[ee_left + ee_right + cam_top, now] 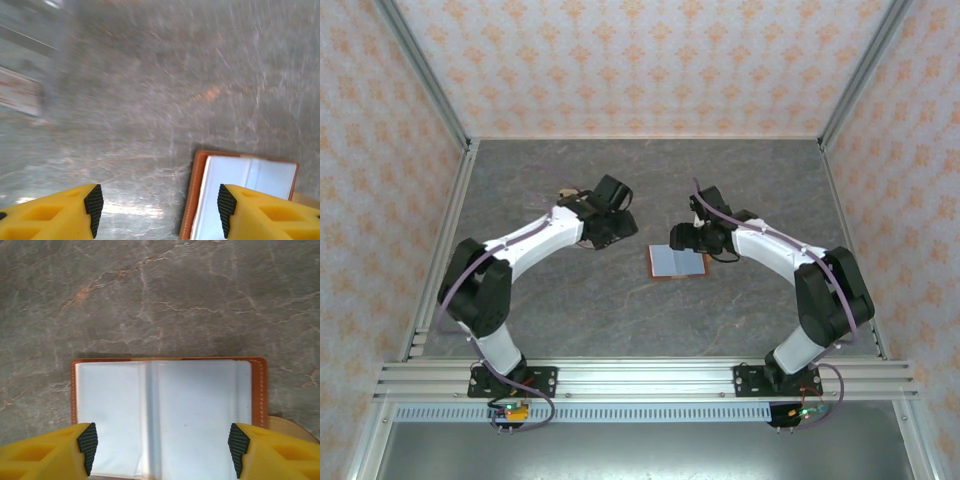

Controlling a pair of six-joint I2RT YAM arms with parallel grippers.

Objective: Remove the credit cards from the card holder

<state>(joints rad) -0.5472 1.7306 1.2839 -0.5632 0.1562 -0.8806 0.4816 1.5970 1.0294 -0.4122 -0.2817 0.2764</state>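
Note:
The card holder (678, 262) lies open and flat on the table, its reddish-brown edge framing pale blue-grey pockets (165, 410). My right gripper (160, 455) hovers over its far half, open, with both black pads above the pockets and nothing pinched. It sits at the holder's right side (692, 238). My left gripper (157, 202) is open over bare table just left of the holder (240, 185), empty; it hangs to the holder's left (608, 232). A blurred pale pinkish credit card (19, 92) lies on the table at the far left.
A tan edge (292, 427) pokes out from under the holder's right corner. A small tan object (563, 192) lies behind the left arm. Patterned walls and metal posts (450, 120) fence the grey marble table (650, 320).

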